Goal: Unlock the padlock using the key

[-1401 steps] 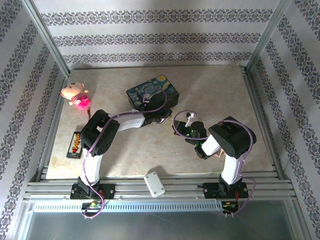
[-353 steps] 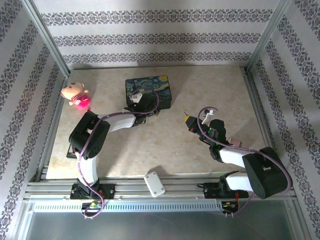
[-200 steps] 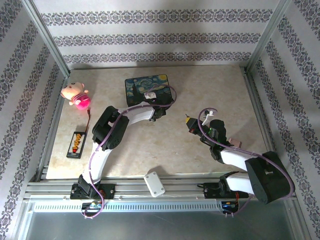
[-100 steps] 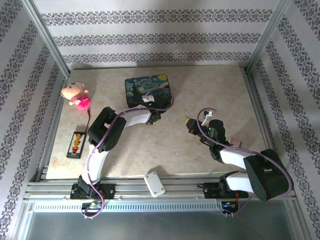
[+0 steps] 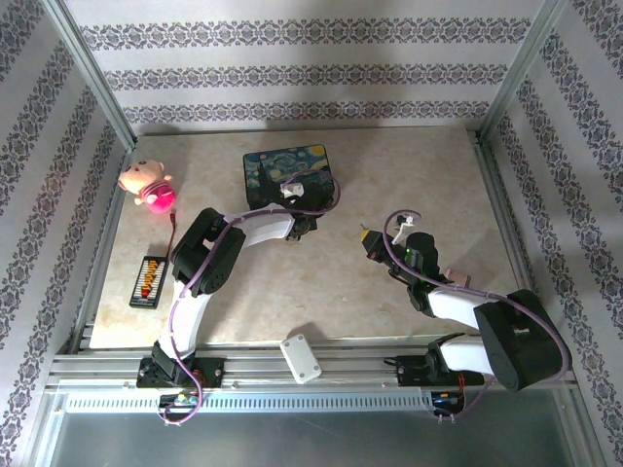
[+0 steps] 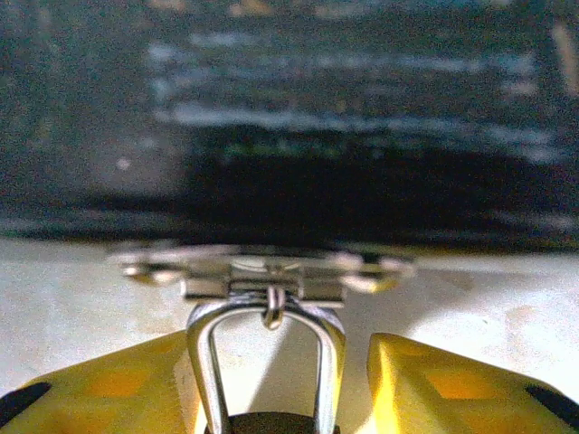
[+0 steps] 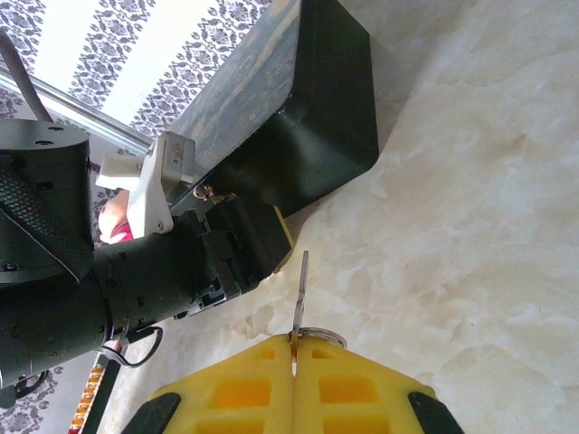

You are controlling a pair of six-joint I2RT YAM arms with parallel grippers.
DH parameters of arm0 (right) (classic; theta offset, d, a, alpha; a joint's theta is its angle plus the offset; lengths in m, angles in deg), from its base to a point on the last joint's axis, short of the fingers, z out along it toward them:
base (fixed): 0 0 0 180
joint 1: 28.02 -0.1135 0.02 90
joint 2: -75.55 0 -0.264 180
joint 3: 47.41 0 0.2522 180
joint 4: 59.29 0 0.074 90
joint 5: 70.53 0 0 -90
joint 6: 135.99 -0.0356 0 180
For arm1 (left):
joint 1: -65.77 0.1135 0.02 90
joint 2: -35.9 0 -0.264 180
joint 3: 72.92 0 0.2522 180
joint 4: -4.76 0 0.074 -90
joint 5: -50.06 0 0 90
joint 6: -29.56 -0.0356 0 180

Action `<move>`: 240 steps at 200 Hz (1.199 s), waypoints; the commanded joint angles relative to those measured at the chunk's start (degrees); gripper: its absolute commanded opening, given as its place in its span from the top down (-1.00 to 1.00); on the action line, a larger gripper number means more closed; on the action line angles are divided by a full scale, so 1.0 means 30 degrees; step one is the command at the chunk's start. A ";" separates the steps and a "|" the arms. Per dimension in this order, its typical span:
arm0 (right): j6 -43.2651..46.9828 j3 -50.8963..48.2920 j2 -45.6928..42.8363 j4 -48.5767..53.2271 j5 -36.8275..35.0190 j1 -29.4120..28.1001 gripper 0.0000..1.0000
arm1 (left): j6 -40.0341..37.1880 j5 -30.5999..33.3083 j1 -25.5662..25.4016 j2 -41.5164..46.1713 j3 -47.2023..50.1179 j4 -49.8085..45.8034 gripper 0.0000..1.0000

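Between left end effector (image 6: 280, 362) jaws: padlock (image 6: 207, 366)

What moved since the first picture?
The right tool, pinching the key, backed rightward away from the tin. The left tool shifted along the tin's front edge and now straddles the padlock, jaws apart. The tin turned straight. The pink toy and white box stayed put.
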 commanded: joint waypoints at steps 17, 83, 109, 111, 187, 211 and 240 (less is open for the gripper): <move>-0.0049 0.0585 -0.0028 -0.0327 -0.0361 -0.0273 1.00 | 0.0646 -0.0377 -0.0018 0.0062 0.0468 -0.0311 0.08; 0.0120 0.0564 0.0184 -0.0313 -0.0720 -0.0585 1.00 | 0.0358 -0.0549 0.0099 0.0410 0.1033 0.0077 0.43; 0.0527 0.0493 0.0585 -0.0443 -0.0714 -0.0965 1.00 | 0.0399 -0.1359 0.0143 0.0976 0.0937 -0.0028 0.78; 0.0569 0.0480 0.0618 -0.0459 -0.0740 -0.1030 1.00 | 0.0463 -0.1489 0.0154 0.1043 0.0937 -0.0066 0.78; -0.0012 0.0472 0.5792 -0.6809 -0.0376 -0.2762 1.00 | 0.4372 -0.7432 0.0114 0.2567 0.1056 0.0119 0.76; -0.0287 0.0524 0.7962 -0.9213 -0.0398 -0.3191 1.00 | 0.5357 -0.7938 -0.0069 0.2598 0.0834 -0.0302 0.76; -0.0529 0.0542 0.9866 -1.0991 -0.0266 -0.3449 1.00 | 0.6381 -0.8423 -0.0252 0.2686 0.0951 -0.0450 0.76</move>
